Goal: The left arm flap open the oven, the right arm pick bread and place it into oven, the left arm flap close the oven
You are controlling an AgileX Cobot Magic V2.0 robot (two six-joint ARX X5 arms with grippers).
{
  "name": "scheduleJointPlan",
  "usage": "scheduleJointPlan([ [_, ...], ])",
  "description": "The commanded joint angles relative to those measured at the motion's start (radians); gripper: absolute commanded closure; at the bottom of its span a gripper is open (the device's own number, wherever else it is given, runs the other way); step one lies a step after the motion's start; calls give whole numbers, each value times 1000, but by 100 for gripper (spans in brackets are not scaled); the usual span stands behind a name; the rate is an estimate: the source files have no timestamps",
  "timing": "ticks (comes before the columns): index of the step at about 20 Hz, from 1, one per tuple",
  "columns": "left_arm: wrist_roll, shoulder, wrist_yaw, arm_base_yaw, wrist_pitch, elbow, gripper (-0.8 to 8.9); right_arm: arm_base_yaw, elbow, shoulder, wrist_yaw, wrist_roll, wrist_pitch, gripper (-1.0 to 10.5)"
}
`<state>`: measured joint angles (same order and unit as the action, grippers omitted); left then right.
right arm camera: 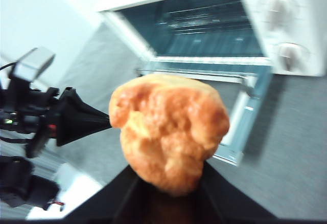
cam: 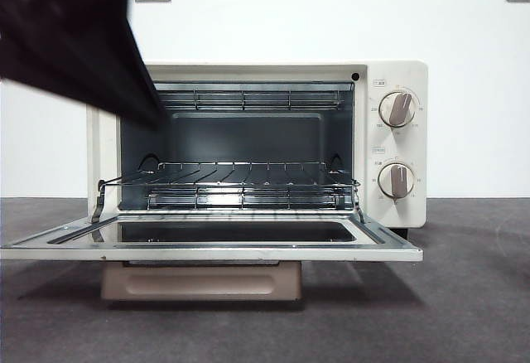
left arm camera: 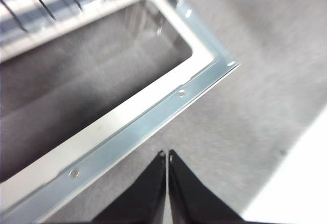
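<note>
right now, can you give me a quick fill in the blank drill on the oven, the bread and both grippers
1. The oven door is folded down and fully ____.
2. The right gripper holds the ____.
3. The left gripper has its jaws ____, just off the door's edge.
4. The wire rack inside the oven carries ____.

Missing words: open; bread; shut; nothing

Matte black left tool [left arm camera: 167, 155], two tapering pointed jaws

Glossy cream oven [cam: 397, 73] with shiny metal door frame; matt grey tabletop [cam: 472, 297]; rough-crusted bread [right arm camera: 168, 132].
</note>
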<state>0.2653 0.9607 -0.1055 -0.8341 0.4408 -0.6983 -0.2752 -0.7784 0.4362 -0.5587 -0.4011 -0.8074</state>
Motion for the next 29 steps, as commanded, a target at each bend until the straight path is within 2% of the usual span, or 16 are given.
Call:
scheduleJointPlan([
  [1, 9, -113, 18, -10, 63, -46, 803, -15, -15, 63, -18, -18, 72, 885],
  [5, 9, -287, 141, -10, 228, -135, 803, -97, -15, 218, -24, -69, 261, 885],
  [11, 10, -410, 226, -10, 332, -207, 803, -237, -30, 434, 16, -116, 417, 885],
  [15, 40, -472, 246, -10, 404, -212, 803, -305, -92, 597, 95, -113, 420, 884],
  [20, 44, -519, 248, -10, 467, -212, 803, -376, -200, 803, 273, -109, 418, 884],
  [29, 50, -539, 248, -10, 533, -212, 803, -405, -392, 1135, 443, -111, 424, 884],
])
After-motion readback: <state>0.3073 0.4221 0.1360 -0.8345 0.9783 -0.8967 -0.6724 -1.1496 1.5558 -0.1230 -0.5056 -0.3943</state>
